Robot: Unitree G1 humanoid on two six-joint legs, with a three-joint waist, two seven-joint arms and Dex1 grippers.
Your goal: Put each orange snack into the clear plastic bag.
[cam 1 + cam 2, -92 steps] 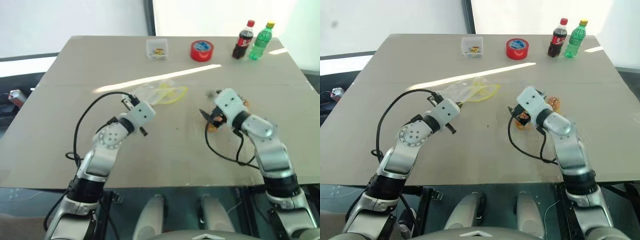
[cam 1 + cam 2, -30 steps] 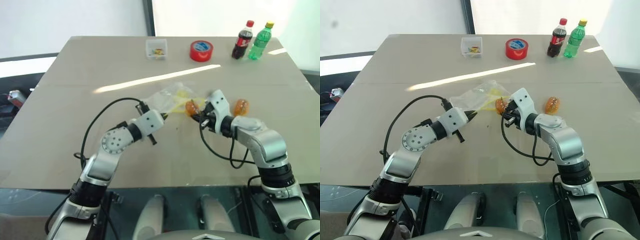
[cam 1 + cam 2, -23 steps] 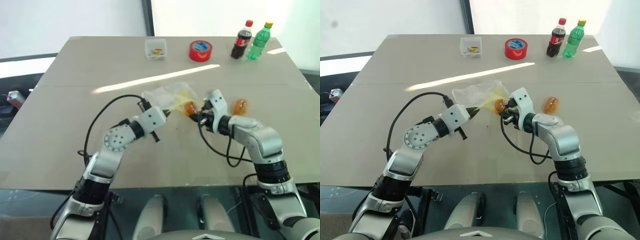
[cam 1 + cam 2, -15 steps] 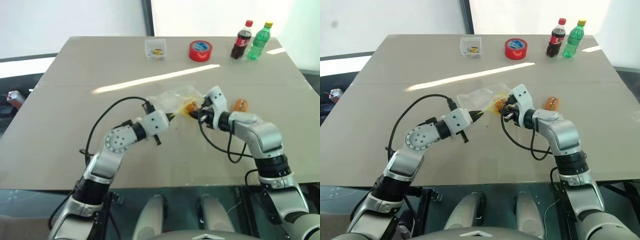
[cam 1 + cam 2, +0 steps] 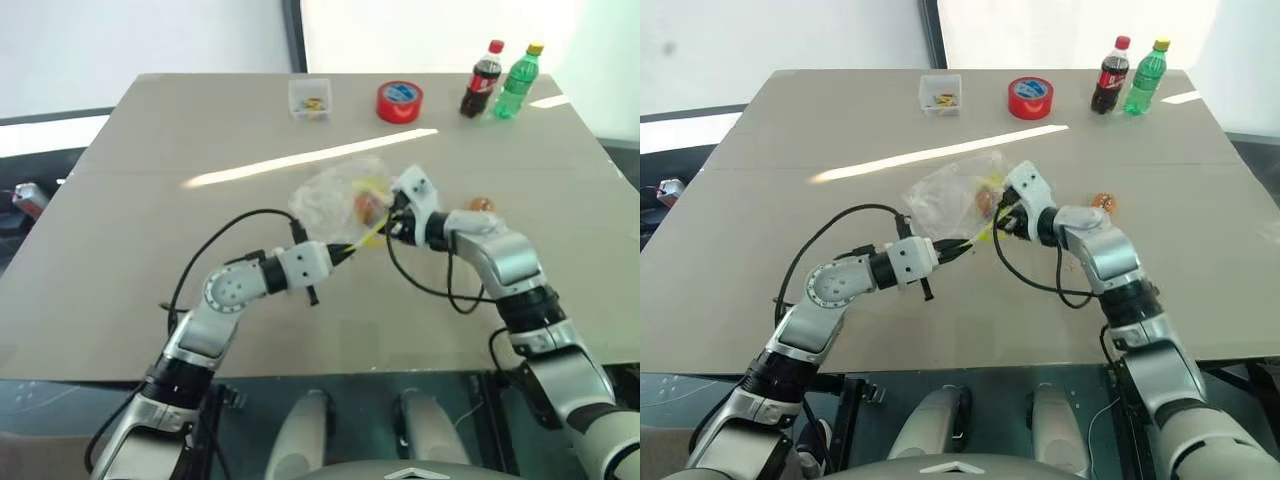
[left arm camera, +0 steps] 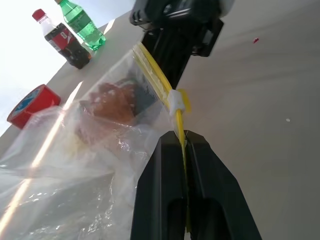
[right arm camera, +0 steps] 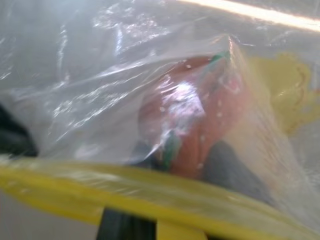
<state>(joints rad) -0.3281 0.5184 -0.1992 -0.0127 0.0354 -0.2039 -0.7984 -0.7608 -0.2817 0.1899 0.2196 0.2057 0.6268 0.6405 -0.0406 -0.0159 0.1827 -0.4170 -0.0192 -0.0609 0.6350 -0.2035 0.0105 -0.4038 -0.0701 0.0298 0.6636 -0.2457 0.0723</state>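
Observation:
The clear plastic bag point(image 5: 330, 195) hangs lifted over the table's middle. My left gripper point(image 5: 346, 250) is shut on its yellow strip point(image 6: 176, 107). One orange snack point(image 5: 367, 206) sits inside the bag at the mouth, seen through the film point(image 7: 195, 120). My right gripper point(image 5: 381, 214) reaches into the bag mouth from the right, its tip at that snack. Whether it grips the snack is hidden by the crinkled plastic. The second orange snack point(image 5: 479, 205) lies on the table just right of my right wrist.
Along the far edge of the table point(image 5: 120, 200) stand a small clear box point(image 5: 309, 97), a red tape roll point(image 5: 402, 101), a cola bottle point(image 5: 476, 80) and a green bottle point(image 5: 513, 78). Black cables loop from both wrists.
My right gripper has pushed left with the orange snack, from the bag's mouth to inside it. The bag has risen and ballooned, and my left gripper drew the strip slightly nearer.

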